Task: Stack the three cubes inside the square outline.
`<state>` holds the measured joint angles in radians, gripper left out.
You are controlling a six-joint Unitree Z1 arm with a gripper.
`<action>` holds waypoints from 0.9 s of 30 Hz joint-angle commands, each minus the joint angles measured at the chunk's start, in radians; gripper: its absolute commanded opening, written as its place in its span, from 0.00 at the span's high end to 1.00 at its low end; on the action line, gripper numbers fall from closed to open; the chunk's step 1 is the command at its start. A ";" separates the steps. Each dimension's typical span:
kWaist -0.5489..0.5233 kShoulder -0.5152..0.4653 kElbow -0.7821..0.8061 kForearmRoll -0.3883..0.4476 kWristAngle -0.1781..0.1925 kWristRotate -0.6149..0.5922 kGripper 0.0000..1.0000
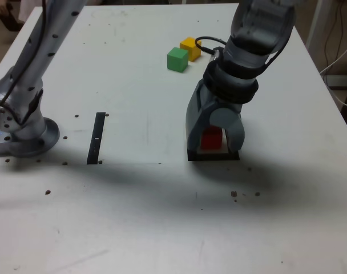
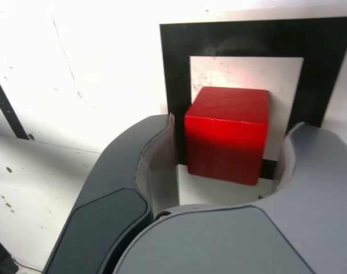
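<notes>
Straddling the small red cube (image 2: pixel 226 135) in the black tape square outline (image 2: pixel 174 68), gripper (image 2: pixel 230 157) fingers parted, gaps either side, not clamping.

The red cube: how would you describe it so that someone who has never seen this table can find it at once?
On the white table, find the black square outline under the arm's gripper, on the exterior view's right. The red cube stands on its white centre, between the open fingers. It is the only red cube; the green cube and yellow cube sit together farther back.
</notes>
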<state>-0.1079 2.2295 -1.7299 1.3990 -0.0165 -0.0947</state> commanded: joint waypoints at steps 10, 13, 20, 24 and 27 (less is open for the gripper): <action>0.030 -0.122 0.031 0.015 0.036 0.003 0.01; 0.060 -0.143 0.031 0.031 0.048 0.014 0.01; 0.186 -0.162 0.030 0.058 0.076 0.093 0.01; 0.265 -0.165 0.025 0.063 0.096 0.152 0.01; 0.324 -0.166 0.018 0.063 0.109 0.195 0.01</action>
<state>0.1826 2.0725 -1.7036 1.4591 0.0856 0.0767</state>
